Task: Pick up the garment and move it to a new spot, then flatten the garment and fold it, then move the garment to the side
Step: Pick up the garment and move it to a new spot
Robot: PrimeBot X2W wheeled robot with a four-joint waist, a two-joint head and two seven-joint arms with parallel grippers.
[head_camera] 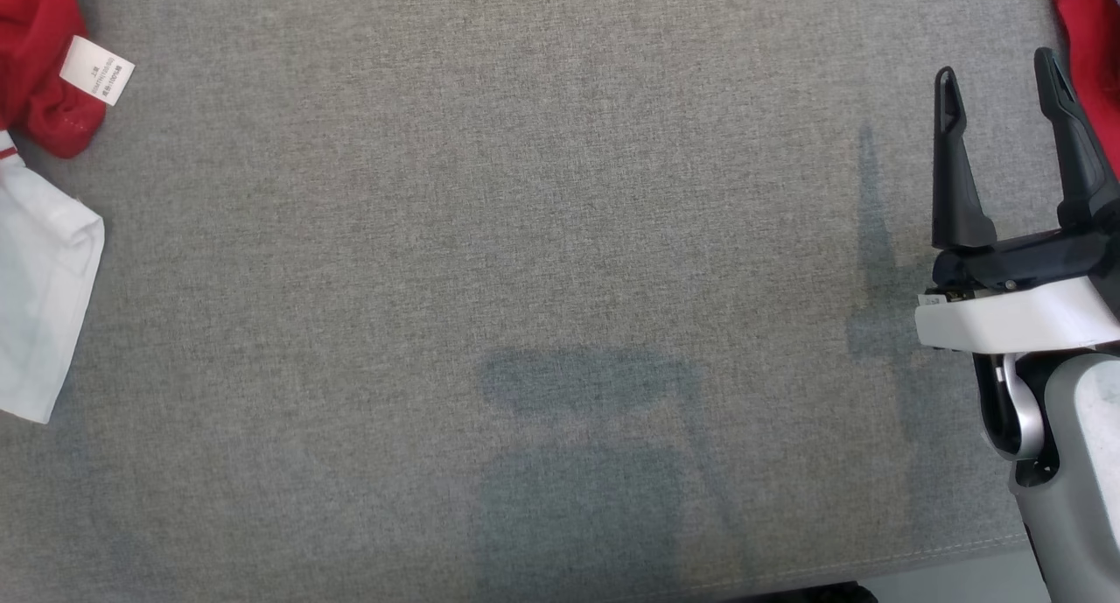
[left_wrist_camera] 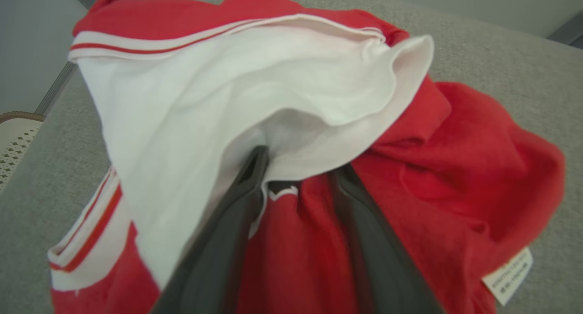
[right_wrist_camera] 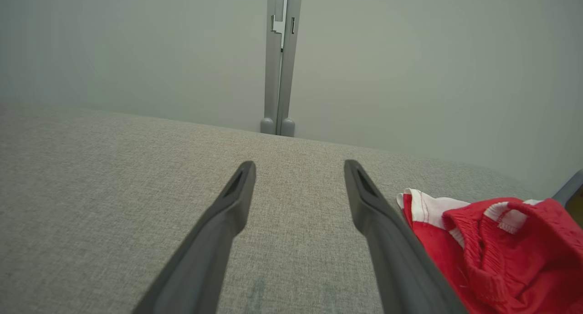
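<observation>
The garment (head_camera: 39,297) is a crumpled red and white shirt at the far left edge of the head view, with a white label (head_camera: 96,69) on its red part. In the left wrist view the garment (left_wrist_camera: 273,77) lies bunched right at my left gripper (left_wrist_camera: 300,163). Its jaws stand apart, with red cloth between them and a white fold draped over the left finger (left_wrist_camera: 227,232). My right gripper (head_camera: 996,67) hovers open over bare grey surface at the right, nothing between its fingers; the right wrist view shows the right gripper (right_wrist_camera: 299,164) the same way.
A grey fabric surface (head_camera: 525,235) spans the scene, its front edge at bottom right. A second red and white garment (right_wrist_camera: 501,245) with an elastic band lies just right of my right gripper. A wall and grey post (right_wrist_camera: 278,54) stand behind; a wicker item (left_wrist_camera: 13,136) sits off the left side.
</observation>
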